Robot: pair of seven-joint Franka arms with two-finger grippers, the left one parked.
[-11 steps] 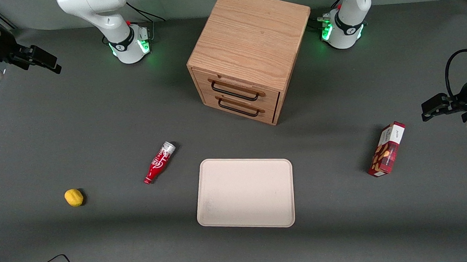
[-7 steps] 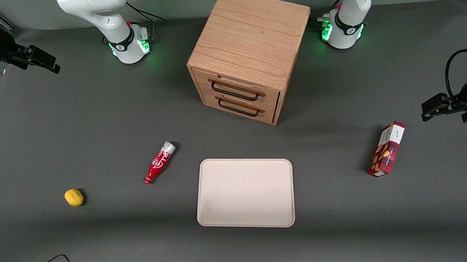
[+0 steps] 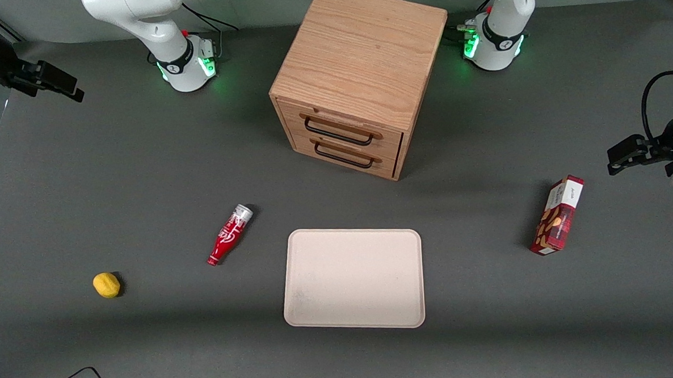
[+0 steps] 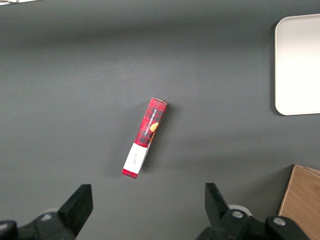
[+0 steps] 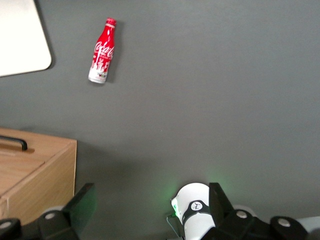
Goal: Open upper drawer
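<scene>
The oak cabinet stands at the middle of the table, its front turned toward the front camera. The upper drawer is shut flush, with its thin black handle above the matching lower drawer. My right gripper hangs high at the working arm's end of the table, far from the cabinet. In the right wrist view the gripper is open and empty, with a corner of the cabinet and one end of a black handle showing.
A red cola bottle lies between the cabinet and a yellow lemon. A cream tray lies nearer the front camera than the cabinet. A red cookie box stands toward the parked arm's end. The working arm's base shows below the gripper.
My right gripper has shifted slightly farther from the front camera and toward the table's end. The drawers and the objects have not moved.
</scene>
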